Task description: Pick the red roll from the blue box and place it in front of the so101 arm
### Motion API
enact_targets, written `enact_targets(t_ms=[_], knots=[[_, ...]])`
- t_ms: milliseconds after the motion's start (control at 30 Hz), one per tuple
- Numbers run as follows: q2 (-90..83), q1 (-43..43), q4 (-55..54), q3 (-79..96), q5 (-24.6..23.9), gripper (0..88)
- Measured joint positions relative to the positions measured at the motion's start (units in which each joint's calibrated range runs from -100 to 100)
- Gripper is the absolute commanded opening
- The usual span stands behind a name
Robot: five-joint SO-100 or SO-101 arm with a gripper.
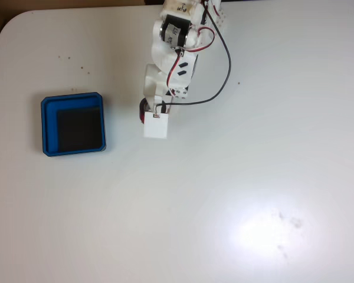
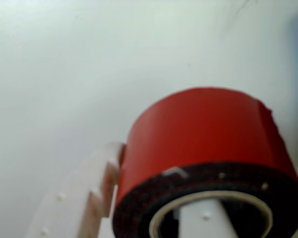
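One red roll [image 2: 203, 131] clamped in jaws; no legible writing.

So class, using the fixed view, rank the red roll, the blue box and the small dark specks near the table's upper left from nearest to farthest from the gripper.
1. red roll, at the gripper
2. blue box, left
3. dark specks, upper left, farthest

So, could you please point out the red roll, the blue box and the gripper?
red roll [image 2: 203, 131]: wrist view, on its red outer band.
blue box [image 1: 49, 127]: fixed view, on its left rim.
gripper [image 1: 155, 126]: fixed view, at its white square tip.
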Motion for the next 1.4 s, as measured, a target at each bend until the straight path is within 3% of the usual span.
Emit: enact_targets(t_ms=[233, 567, 867, 1400], knots=[[0.0, -5.7, 8.1, 1.4, -0.2, 0.6], [-9.1, -21.1, 3.7, 24.1, -0.3, 0.6], [-10.3, -22.2, -17.1, 38.6, -0.3, 0.6], [-10.4, -22.2, -18.5, 41.7, -0.1, 1.0]])
